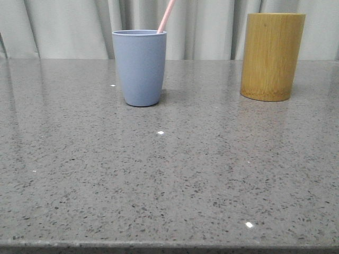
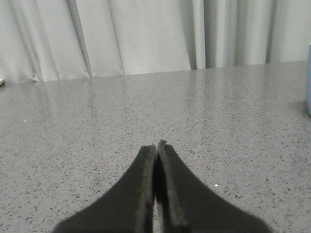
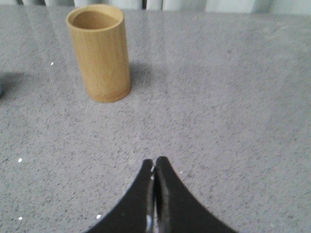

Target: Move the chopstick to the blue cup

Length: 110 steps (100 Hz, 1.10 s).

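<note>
Front view: I see the chopstick (image 1: 166, 16) standing tilted inside the blue cup (image 1: 140, 67) on the desk (image 1: 169, 174). Wrist views: left pincer (image 2: 156, 144) and right pincer (image 3: 154, 160) pressed together, empty; bamboo cylinder (image 3: 98, 53) hollow.

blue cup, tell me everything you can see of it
The blue cup is a plain, matte greyish-blue tumbler with no handle, tapering slightly toward its base. It looks like plastic or similar. It stands upright on the grey speckled table, left of the taller bamboo cylinder and apart from it. A pale pink chopstick stands inside, leaning right over the rim and running out of the top of the front view. No gripper touches the cup.
</note>
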Each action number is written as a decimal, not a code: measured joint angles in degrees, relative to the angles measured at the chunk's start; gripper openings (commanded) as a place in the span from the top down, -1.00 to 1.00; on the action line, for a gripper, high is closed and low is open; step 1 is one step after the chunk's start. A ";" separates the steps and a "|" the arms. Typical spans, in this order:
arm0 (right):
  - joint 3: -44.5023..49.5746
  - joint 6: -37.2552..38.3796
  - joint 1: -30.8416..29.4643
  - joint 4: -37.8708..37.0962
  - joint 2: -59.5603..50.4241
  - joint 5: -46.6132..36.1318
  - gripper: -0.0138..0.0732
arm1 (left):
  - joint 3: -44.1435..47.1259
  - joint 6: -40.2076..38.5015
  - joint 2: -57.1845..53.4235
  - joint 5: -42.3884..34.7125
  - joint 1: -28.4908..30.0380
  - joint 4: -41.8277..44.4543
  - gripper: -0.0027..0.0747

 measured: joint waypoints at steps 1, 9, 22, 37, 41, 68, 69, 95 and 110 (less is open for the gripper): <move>0.13 0.00 0.00 -0.01 -0.22 -0.02 0.84 | 0.00 0.00 0.00 0.00 0.00 0.00 0.98; 2.54 -0.25 -0.72 -0.64 -3.36 -1.77 0.84 | 0.00 0.00 0.00 0.00 0.00 0.00 0.98; 8.76 -2.46 -4.10 0.15 -9.32 -6.54 0.84 | 0.00 0.00 0.00 0.00 0.00 0.00 0.98; 18.28 -9.63 -9.17 6.32 -16.37 -15.69 0.84 | 0.00 0.00 0.00 0.00 0.00 0.00 0.98; 20.53 -12.04 -10.43 7.93 -17.69 -18.17 0.84 | 0.00 0.00 0.00 0.00 0.00 0.00 0.98; 34.38 -15.97 -12.27 11.40 -19.01 -33.35 0.84 | 0.00 0.00 0.00 -0.04 0.00 0.00 0.98; 34.63 -15.97 -12.27 11.43 -19.01 -33.70 0.84 | 0.00 0.00 0.00 -0.04 0.00 0.00 0.98; 37.71 -15.41 -12.39 11.55 -19.01 -39.14 0.84 | 0.00 0.00 0.00 -0.04 0.00 0.00 0.98; 37.71 -15.30 -12.39 11.55 -19.01 -39.28 0.84 | 0.00 0.00 0.00 -0.04 0.00 0.00 0.98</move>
